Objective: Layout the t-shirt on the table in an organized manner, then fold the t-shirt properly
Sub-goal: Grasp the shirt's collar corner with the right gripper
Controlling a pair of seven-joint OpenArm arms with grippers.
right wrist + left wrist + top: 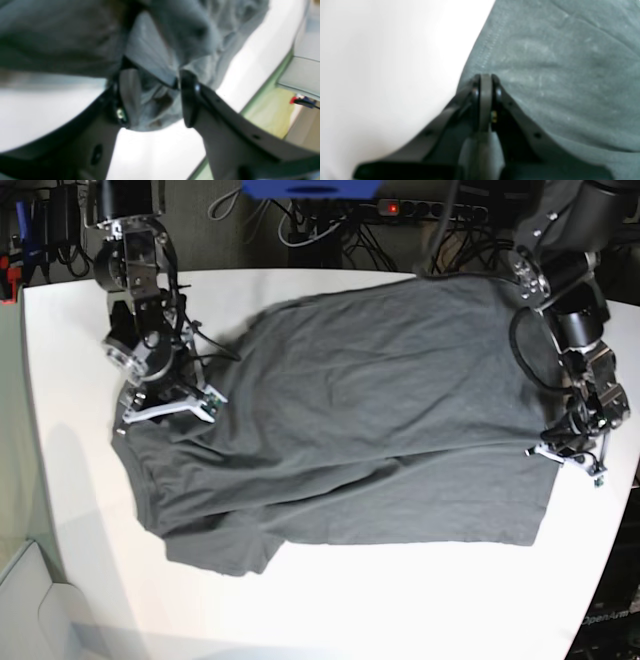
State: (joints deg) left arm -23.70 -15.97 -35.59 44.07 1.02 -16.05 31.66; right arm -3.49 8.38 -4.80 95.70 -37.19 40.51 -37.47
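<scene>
The t-shirt [350,430] lay mostly spread but wrinkled and unfolded on the table [330,610], the left gripper [485,82] pinching its hem edge, the right gripper [152,97] half-open around bunched cloth at its opposite end.

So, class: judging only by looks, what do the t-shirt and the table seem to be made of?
The t-shirt: soft knit cloth, probably cotton jersey, matte charcoal grey; it wrinkles, drapes, and shows a stitched hem in the left wrist view. The table: hard, smooth white top, matte with a faint sheen, perhaps laminate or painted board; the look leaves that open.
</scene>
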